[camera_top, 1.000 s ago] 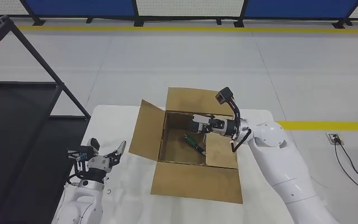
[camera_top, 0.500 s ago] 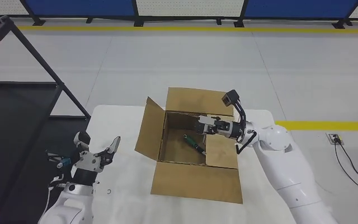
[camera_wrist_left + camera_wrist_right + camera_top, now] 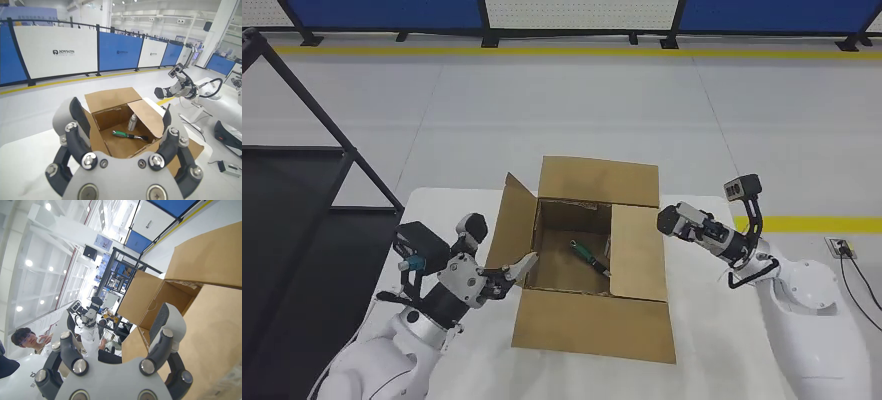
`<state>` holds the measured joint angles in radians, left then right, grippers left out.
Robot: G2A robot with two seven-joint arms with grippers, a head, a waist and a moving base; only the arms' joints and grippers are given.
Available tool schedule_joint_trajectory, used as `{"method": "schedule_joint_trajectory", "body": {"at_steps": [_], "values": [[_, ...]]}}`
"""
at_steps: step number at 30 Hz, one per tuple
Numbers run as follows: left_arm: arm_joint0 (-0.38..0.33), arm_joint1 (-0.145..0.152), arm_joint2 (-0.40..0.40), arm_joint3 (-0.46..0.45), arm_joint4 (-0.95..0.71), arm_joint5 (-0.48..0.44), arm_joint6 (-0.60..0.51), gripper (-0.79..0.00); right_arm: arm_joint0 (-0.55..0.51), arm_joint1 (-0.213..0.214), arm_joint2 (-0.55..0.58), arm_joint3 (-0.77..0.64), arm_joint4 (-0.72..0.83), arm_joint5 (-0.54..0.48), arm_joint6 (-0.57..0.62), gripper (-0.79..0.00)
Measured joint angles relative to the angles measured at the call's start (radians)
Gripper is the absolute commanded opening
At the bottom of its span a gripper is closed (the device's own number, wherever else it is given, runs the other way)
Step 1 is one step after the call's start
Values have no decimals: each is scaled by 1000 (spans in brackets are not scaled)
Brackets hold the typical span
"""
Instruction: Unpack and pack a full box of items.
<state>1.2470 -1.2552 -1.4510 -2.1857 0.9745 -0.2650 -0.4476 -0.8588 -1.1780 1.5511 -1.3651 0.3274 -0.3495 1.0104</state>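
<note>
Box [image 3: 592, 325] stood open on the desk [image 3: 447, 210], maybe so the left end effector [image 3: 121, 111] and right end effector [image 3: 115, 313], both released, could reach inside.

— Where is the left gripper [image 3: 500, 246]?
— Top view, 8 o'clock. The arm rises from 7 and the wrist aims toward 2. Its fingers [image 3: 79, 115] are spread wide.
— And the right gripper [image 3: 674, 216]?
— At 3 o'clock. The forearm climbs from 4 and the wrist points toward 10. Its fingers stand apart too.
</note>
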Motion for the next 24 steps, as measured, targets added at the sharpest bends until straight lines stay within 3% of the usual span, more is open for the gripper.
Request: {"method": "schedule_joint_trajectory", "body": {"at_steps": [4,18,24], "values": [[-64,-3,77,28,-18,20,-97,0,-77,11,61,-37,10,11,-26,0],[-57,-4,74,32,-22,23,-84,0,-77,11,61,-37,9,12,-26,0],[-116,-12,102,117,-285,107,-194,0,-85,14,40,-72,-4,-6,-23,0]]}}
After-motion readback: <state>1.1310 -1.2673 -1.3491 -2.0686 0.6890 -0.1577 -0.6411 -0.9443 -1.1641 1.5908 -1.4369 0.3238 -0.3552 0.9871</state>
